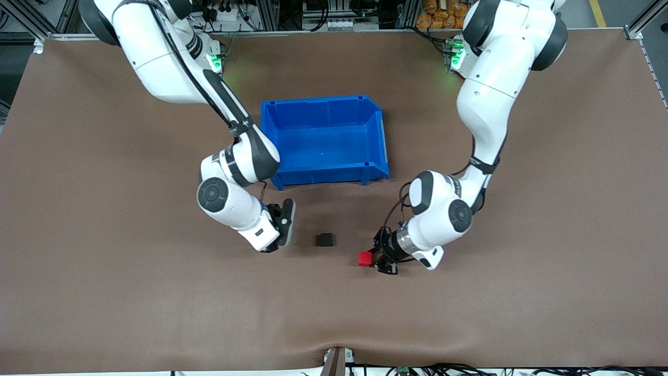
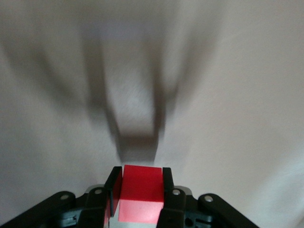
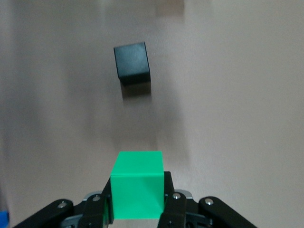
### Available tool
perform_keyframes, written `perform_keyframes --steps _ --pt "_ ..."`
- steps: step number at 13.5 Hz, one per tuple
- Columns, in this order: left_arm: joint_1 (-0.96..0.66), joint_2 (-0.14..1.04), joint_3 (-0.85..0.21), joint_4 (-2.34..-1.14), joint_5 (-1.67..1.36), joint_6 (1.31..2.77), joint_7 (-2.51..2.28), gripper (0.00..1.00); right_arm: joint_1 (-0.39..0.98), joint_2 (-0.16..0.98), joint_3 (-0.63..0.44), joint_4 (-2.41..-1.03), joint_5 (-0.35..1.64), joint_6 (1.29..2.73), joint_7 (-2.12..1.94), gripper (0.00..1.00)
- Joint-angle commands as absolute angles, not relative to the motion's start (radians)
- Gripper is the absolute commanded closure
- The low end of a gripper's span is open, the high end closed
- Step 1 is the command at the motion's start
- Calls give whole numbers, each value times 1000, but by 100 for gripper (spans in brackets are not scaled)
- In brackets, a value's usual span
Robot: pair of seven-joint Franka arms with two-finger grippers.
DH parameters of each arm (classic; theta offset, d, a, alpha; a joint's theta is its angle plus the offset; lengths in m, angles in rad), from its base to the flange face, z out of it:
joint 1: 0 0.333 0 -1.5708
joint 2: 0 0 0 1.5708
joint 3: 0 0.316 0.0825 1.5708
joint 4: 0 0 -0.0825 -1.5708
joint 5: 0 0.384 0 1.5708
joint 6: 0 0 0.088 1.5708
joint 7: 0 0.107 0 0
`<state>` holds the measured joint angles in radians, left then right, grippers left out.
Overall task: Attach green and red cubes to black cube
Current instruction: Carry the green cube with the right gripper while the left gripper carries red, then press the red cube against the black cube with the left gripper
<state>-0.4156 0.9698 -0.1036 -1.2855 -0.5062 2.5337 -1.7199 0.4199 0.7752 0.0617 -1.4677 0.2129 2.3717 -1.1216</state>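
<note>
Left end effector (image 1: 377,260) low over the brown counter (image 1: 104,292), its fingers (image 2: 167,186) clamped on the red cube (image 1: 365,258); right end effector (image 3: 137,197) likewise low over the counter toward the right arm's end, fingers (image 3: 167,190) pinching the green cube (image 3: 137,190), which shows only in the right wrist view. Black cube (image 1: 325,239) sits alone on the counter between the two end effectors, apart from both, nearer the front camera than the blue bin (image 1: 324,141). Red cube lies slightly nearer the camera than the black one, toward the left arm's end.
</note>
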Motion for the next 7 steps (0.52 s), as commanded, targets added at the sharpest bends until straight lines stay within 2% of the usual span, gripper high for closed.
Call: perform_keyframes --steps 1,7 --pt "-448 985 -94 -1273 -525 2566 -1738 100 419 818 58 -1401 230 2352 -1112 100" --pt "-494 986 -92 -1279 -519 2569 -1781 100 419 810 58 -1411 229 2312 -1069 100"
